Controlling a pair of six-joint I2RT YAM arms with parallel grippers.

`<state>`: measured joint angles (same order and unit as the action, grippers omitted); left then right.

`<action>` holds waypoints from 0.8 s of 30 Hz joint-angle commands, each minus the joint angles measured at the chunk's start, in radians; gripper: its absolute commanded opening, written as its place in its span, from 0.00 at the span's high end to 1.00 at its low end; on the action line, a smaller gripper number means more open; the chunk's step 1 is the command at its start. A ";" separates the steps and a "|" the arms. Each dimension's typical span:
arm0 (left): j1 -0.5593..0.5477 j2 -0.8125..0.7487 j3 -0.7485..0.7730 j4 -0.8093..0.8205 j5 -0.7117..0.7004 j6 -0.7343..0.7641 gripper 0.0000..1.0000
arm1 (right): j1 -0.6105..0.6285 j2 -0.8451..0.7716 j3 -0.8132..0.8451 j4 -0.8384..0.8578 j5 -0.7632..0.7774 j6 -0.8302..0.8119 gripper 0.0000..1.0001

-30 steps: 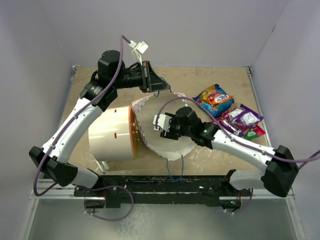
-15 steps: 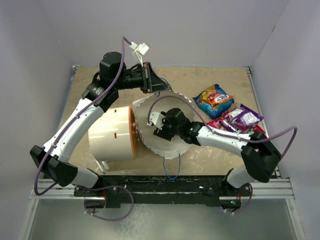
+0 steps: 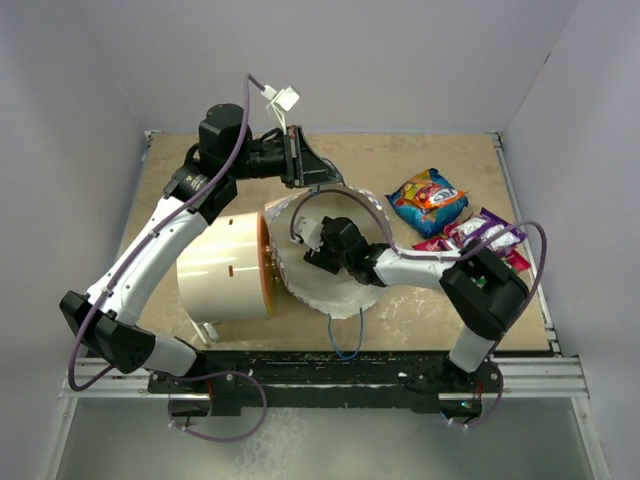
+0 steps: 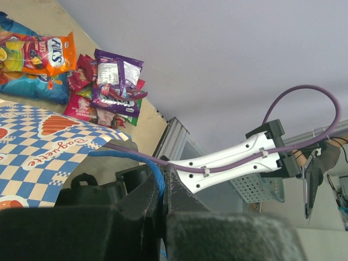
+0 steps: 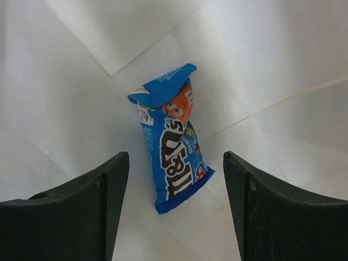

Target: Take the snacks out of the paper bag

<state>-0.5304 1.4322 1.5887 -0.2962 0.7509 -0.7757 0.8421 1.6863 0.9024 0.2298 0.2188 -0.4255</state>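
Observation:
The paper bag [image 3: 345, 290] lies open with its white inside showing; its blue-and-white checkered outside [image 4: 38, 147] appears in the left wrist view. My left gripper [image 3: 318, 178] is raised at the bag's back rim, shut on the thin blue cord handle [image 4: 154, 176]. My right gripper [image 3: 315, 245] reaches inside the bag and stands open. One blue-and-orange snack packet [image 5: 173, 157] lies flat on the white paper between its fingers [image 5: 103, 201], untouched. Other snacks lie on the table to the right: a blue-and-orange packet [image 3: 428, 200] and a purple, pink and red heap [image 3: 482, 240].
A big white cylinder with a tan face [image 3: 222, 268] lies on its side right against the bag's left. The bag's other blue cord handle [image 3: 345, 340] hangs over the near table edge. Grey walls close in the table on three sides.
My right arm has pushed leftward, deeper into the bag, and its jaws have widened. The left arm has held still on the handle.

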 commanded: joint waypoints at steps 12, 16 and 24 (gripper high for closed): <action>-0.002 -0.067 -0.007 -0.008 -0.016 -0.009 1.00 | -0.009 0.128 0.096 0.075 -0.013 0.009 0.64; -0.002 -0.075 -0.014 -0.034 -0.054 -0.011 1.00 | -0.009 0.081 0.087 0.064 -0.040 -0.014 0.84; 0.001 -0.077 -0.011 -0.067 -0.106 -0.020 1.00 | -0.008 -0.124 0.056 -0.042 -0.090 -0.002 0.96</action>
<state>-0.5308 1.3888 1.5726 -0.3721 0.6796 -0.7784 0.8364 1.7088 0.9657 0.2127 0.1658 -0.4362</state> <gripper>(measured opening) 0.011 0.064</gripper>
